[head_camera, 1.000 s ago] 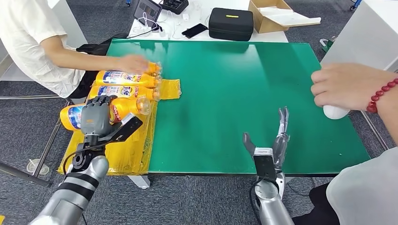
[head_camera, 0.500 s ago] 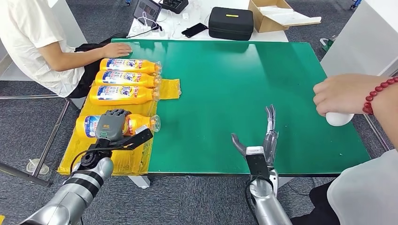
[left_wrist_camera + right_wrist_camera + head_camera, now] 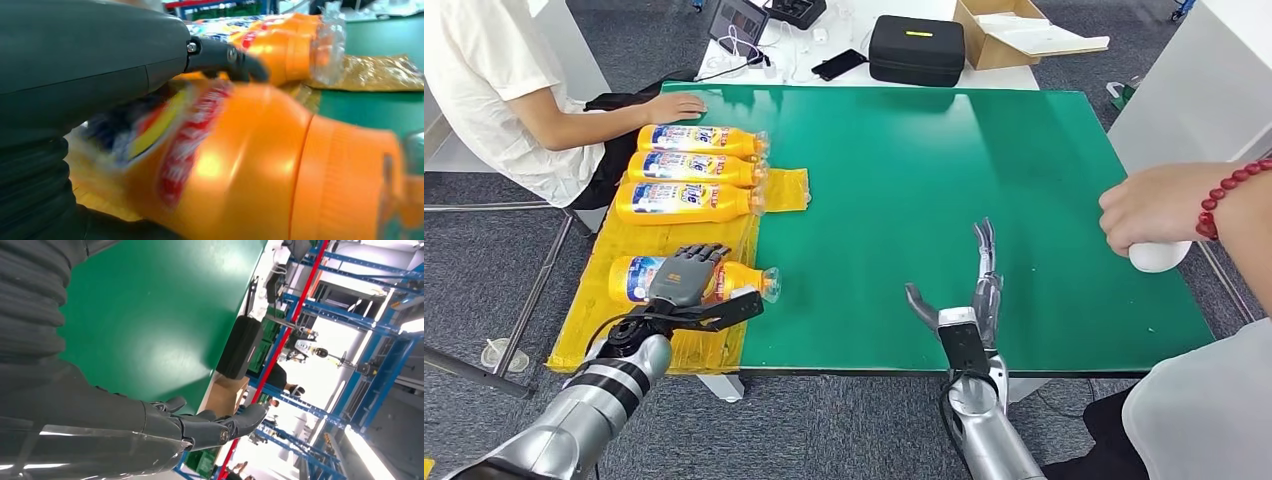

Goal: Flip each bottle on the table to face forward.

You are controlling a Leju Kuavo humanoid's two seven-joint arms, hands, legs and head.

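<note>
Left robot hand (image 3: pixel 686 276) is releasing an orange bottle (image 3: pixel 724 279) lying on its side on the yellow sheet (image 3: pixel 624 243), at abt 8 o'clock on the green desk (image 3: pixel 904 170), cap pointing to 3 o'clock. Three more bottles (image 3: pixel 686 168) are lying in a row at 10 o'clock. Right robot hand (image 3: pixel 969 290) is hovering released, fingers spread, near the 6 o'clock edge, holding nothing. A person's hand (image 3: pixel 1159 205) is resting at 3 o'clock.

Head camera sits high, looks forward and down over the green table (image 3: pixel 924 170). Left wrist camera sits right against an orange bottle (image 3: pixel 240 165), blurred. Right wrist camera is turned, skimming along the same table (image 3: pixel 150 305) toward a black case (image 3: pixel 240 347) also seen from the head (image 3: pixel 916 50).
</note>
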